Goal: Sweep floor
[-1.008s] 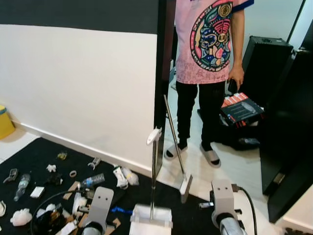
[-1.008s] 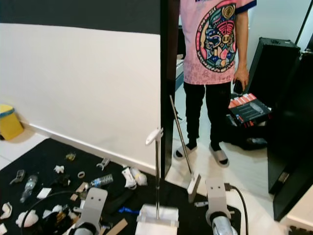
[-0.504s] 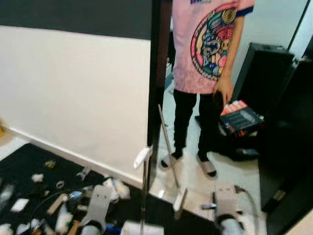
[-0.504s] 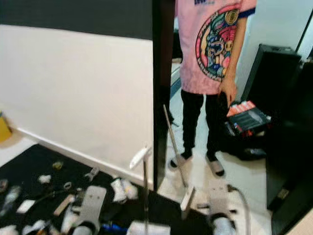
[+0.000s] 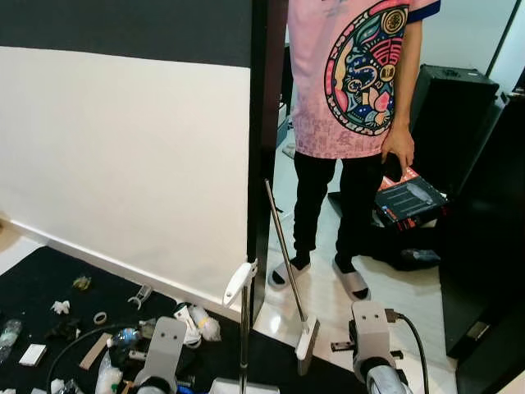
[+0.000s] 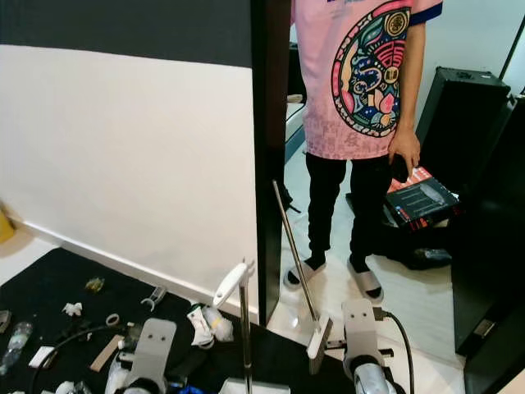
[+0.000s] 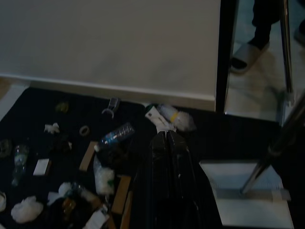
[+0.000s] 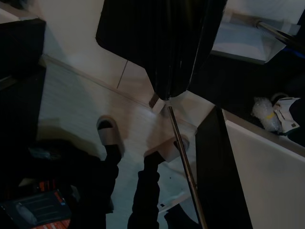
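Litter (image 7: 102,164) dots the black mat (image 5: 33,275); left gripper (image 7: 169,138) hangs pressed together, right gripper's (image 8: 164,90) state unclear.

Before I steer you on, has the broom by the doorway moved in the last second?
No. The broom still leans beside the black door post, at the same spot against it; the camera shifted instead.
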Robot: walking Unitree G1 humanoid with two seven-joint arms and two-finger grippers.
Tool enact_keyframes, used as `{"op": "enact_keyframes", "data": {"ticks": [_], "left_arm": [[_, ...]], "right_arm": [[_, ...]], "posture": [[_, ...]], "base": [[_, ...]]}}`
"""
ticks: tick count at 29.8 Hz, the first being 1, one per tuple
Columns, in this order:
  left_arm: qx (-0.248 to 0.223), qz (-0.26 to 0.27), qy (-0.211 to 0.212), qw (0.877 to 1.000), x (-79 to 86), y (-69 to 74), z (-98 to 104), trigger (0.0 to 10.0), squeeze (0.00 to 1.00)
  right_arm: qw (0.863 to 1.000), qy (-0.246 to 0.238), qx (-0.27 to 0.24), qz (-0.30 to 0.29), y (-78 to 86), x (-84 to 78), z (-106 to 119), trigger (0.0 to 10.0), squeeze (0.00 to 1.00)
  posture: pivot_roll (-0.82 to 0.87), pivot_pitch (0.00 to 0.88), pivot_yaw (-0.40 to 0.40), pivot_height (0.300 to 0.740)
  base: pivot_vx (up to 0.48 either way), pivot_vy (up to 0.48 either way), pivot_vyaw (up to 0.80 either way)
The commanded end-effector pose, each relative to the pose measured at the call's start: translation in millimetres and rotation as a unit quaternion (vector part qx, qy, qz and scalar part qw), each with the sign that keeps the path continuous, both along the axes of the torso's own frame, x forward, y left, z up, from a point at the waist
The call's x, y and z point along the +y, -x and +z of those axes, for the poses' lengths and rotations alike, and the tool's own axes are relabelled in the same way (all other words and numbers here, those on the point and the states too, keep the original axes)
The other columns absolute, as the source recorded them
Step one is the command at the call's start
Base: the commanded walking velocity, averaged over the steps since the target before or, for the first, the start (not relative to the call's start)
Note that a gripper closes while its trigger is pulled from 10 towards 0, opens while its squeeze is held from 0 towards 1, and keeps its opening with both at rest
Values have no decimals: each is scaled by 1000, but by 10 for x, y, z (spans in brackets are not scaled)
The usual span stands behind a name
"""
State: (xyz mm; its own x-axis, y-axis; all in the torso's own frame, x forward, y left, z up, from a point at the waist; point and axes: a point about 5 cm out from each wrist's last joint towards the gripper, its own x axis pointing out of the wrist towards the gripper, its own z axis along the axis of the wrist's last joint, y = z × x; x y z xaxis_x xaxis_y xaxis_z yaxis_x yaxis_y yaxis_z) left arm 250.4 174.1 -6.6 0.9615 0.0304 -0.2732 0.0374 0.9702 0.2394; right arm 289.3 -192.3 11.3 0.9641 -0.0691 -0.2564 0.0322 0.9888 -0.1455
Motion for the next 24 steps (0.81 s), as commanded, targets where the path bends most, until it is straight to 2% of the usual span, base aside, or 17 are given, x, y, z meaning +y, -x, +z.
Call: {"op": "enact_keyframes", "data": {"ticks": [1, 9, 19, 24], "left_arm": [[4, 7, -1, 1000, -34, 48, -34, 10000, 0], [1, -17, 6, 1000, -147, 28, -15, 10000, 0], [-3, -22, 0, 1000, -178, 9, 2, 10000, 0], [-6, -18, 5, 1000, -181, 14, 5, 10000, 0]], "right_arm": [[1000, -1, 14, -4, 42, -10, -53, 10000, 0], [1000, -1, 14, -2, 40, 8, -53, 10000, 0], [1000, 0, 15, -3, 44, -1, -56, 10000, 0], [1000, -1, 15, -3, 42, 0, -55, 10000, 0]], "posture": [[11, 75, 7, 740], [14, 76, 6, 740], [10, 76, 5, 740], [9, 75, 4, 740]], "base": [[0, 0, 0], [0, 0, 0], [0, -480, 0], [0, 0, 0]]}}
